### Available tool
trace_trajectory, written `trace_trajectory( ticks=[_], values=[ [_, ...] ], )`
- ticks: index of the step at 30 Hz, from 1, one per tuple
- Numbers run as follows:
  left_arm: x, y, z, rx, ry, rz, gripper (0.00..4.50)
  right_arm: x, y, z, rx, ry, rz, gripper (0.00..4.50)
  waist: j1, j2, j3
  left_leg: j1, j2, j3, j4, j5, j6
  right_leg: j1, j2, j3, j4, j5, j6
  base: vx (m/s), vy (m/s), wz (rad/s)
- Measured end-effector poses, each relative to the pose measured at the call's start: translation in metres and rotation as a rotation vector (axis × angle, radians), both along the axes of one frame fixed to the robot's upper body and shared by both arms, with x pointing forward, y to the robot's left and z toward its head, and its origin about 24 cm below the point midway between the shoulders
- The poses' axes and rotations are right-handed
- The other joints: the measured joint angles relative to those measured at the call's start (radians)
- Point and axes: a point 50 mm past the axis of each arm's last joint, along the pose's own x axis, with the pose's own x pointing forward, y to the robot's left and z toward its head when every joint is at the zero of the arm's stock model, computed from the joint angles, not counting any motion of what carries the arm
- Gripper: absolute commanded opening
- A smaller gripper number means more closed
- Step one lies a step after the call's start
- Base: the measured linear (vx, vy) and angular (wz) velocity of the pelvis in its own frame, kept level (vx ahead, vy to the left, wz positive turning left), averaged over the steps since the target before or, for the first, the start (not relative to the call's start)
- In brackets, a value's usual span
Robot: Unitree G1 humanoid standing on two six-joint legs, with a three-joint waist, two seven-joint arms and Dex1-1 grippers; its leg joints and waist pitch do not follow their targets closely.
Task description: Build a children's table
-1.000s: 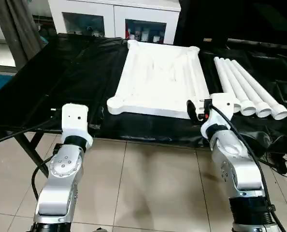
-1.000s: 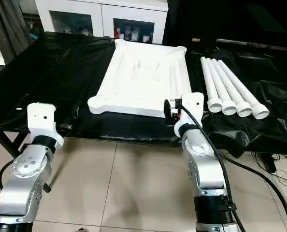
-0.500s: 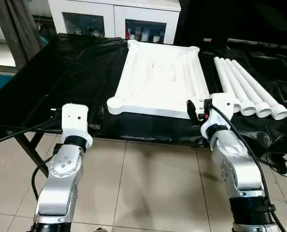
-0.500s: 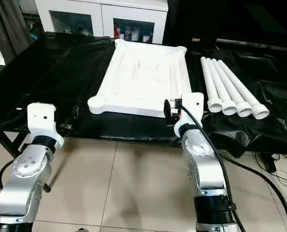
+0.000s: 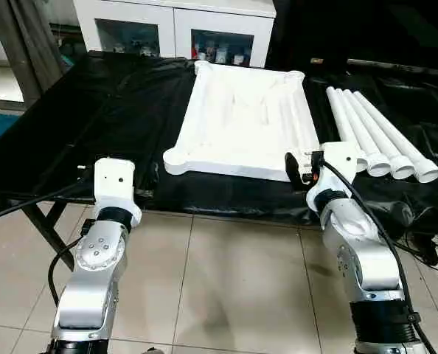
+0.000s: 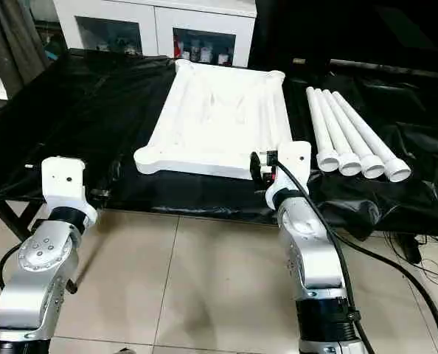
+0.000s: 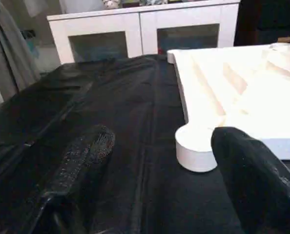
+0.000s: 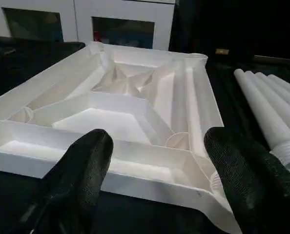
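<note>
**Right wrist view: both jaws released, tabletop lying ribs-up on the desk**

Right wrist view gives you the right gripper [image 8: 157, 180] with its jaws spread wide and nothing between them. Its two black fingers [image 8: 76, 170] frame the near edge of the white tabletop [image 8: 135, 112], and you can see they hang just short of that edge, not touching it. From the head camera, your right gripper [image 5: 296, 168] sits at the tabletop's near right corner.

Your left gripper [image 7: 157, 180] is likewise released and empty, with its jaws apart over the black cloth [image 7: 111, 122] that covers the desk [image 5: 94, 125]. Just beyond it you see the tabletop's round near-left corner socket [image 7: 196, 148], apart from both fingers. In the head views the left wrist [image 5: 114, 188] sits at the desk's front edge, to the left of the tabletop.

The tabletop [image 5: 241, 122] lies upside down in the middle of the desk, with its ribbed underside facing up and a round socket at each corner. Its long sides run away from you.

To its right, you have four white legs [image 5: 377, 136] lying side by side on the cloth, touching or nearly touching one another, with their wider open ends toward you. They are close beside the tabletop but apart from it.

Behind the desk stands a white cabinet [image 5: 175, 29] with glass doors. Below the front edge you see a tiled floor [image 5: 226, 287].
</note>
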Motion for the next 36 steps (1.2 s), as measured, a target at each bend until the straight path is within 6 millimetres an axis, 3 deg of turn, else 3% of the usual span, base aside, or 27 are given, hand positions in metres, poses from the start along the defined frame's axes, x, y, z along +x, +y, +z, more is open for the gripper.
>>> trace_trajectory(
  ticks=[36],
  values=[
    [0.0000, 0.0000, 0.0000, 0.000, 0.000, 0.000, 3.73, 0.0000, 0.0000, 0.0000, 0.000, 0.000, 0.000, 3.24, 0.000, 0.000, 0.000, 0.000, 0.000, 0.000, 0.000, 0.000, -0.001, 0.000, 0.000, 0.000, 0.000, 0.000, 0.000, 0.000, 0.000, 0.00]
  ],
)
